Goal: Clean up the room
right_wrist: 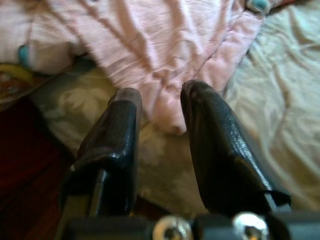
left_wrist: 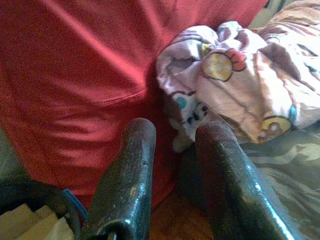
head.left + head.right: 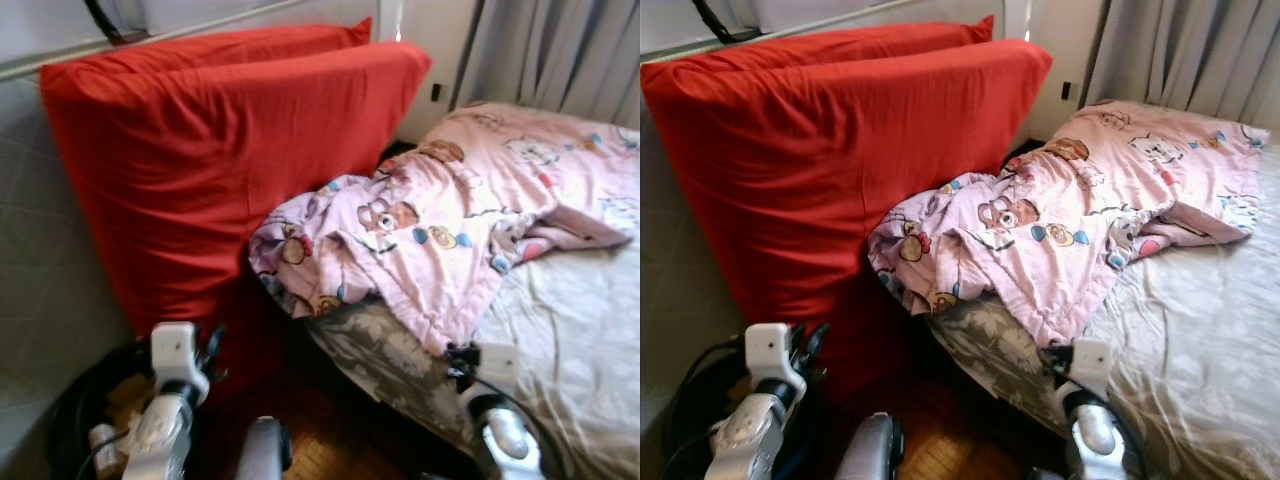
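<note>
A crumpled pink cartoon-print blanket (image 3: 450,225) lies across the bed (image 3: 590,330), one corner hanging over the bed's near edge. Two large red cushions (image 3: 220,160) stand upright against the wall to the left of the bed. My left gripper (image 2: 172,145) is open, low in front of the red cushions (image 2: 75,80), with the blanket's hanging corner (image 2: 235,85) just beyond it. My right gripper (image 1: 160,107) is open, hovering just short of the pink blanket's edge (image 1: 165,65) over the grey bedsheet (image 1: 280,115). Nothing sits between either pair of fingers.
A dark basket (image 3: 85,410) holding pale items sits on the floor at lower left. Wooden floor (image 3: 330,440) shows in the narrow gap between cushions and bed. Grey curtains (image 3: 560,50) hang behind the bed. A pale wall (image 3: 40,280) is at left.
</note>
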Robot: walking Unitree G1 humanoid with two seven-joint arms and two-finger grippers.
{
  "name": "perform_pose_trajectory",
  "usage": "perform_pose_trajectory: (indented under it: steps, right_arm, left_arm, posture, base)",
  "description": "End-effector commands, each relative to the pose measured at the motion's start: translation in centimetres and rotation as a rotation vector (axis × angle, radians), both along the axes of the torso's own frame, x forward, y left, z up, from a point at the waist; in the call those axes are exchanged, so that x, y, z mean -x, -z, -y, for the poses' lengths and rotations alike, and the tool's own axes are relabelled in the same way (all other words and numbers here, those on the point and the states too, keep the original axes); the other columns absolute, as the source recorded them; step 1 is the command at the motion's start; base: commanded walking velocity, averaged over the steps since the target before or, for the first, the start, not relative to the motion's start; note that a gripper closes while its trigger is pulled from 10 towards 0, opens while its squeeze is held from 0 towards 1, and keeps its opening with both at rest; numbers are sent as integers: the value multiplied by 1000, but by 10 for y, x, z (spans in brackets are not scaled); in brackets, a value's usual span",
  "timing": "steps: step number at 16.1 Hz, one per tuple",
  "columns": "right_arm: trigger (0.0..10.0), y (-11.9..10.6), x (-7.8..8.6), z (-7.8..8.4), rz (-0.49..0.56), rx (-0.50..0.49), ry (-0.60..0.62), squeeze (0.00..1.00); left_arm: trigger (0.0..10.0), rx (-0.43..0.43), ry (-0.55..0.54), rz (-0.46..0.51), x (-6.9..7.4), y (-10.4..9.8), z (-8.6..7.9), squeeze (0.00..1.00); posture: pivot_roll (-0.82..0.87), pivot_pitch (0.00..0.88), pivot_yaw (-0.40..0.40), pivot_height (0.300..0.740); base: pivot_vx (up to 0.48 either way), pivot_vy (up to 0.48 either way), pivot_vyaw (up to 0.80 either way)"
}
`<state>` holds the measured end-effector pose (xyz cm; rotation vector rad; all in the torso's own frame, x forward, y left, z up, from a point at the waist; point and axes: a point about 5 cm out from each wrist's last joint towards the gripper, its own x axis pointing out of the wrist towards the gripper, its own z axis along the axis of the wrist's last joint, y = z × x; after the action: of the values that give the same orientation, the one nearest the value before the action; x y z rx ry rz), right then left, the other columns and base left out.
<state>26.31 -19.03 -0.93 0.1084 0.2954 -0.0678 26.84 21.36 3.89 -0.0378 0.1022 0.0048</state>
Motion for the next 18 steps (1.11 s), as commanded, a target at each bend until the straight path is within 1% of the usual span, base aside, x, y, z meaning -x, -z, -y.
perform_pose_trajectory:
  steps: [1,7,14,15,17,18]
  right_arm:
    - [10000,-2,-2,1,7,4,-6,0]
    - [10000,-1,-1,-1,6,2,-26,0]
    - [10000,-2,-2,-4,13,1,-50,0]
    - [10000,-3,-3,-5,20,4,-66,0]
    - [10000,-3,-3,-6,18,-7,-60,0]
    - [10000,-2,-2,-5,12,-17,-48,0]
  left_arm:
    - [10000,-10,13,33,-8,-11,1,0]
    - [10000,-6,11,26,-9,-10,1,0]
    - [10000,-5,12,29,-10,-12,0,0]
    - [10000,-6,14,30,-11,-12,0,0]
    - [10000,-6,15,30,-11,-13,0,0]
    - [10000,-7,15,30,-11,-13,0,0]
  posture:
    - [55,0,-19,605]
    - [54,0,-18,605]
    - [54,0,-12,605]
    - [55,0,-12,605]
    - [56,0,-11,605]
    - [56,0,-11,605]
  base:
    - [0,0,0]
    - [0,0,0]
    - [255,0,0]
    - [266,0,800]
    - [266,0,800]
    - [266,0,0]
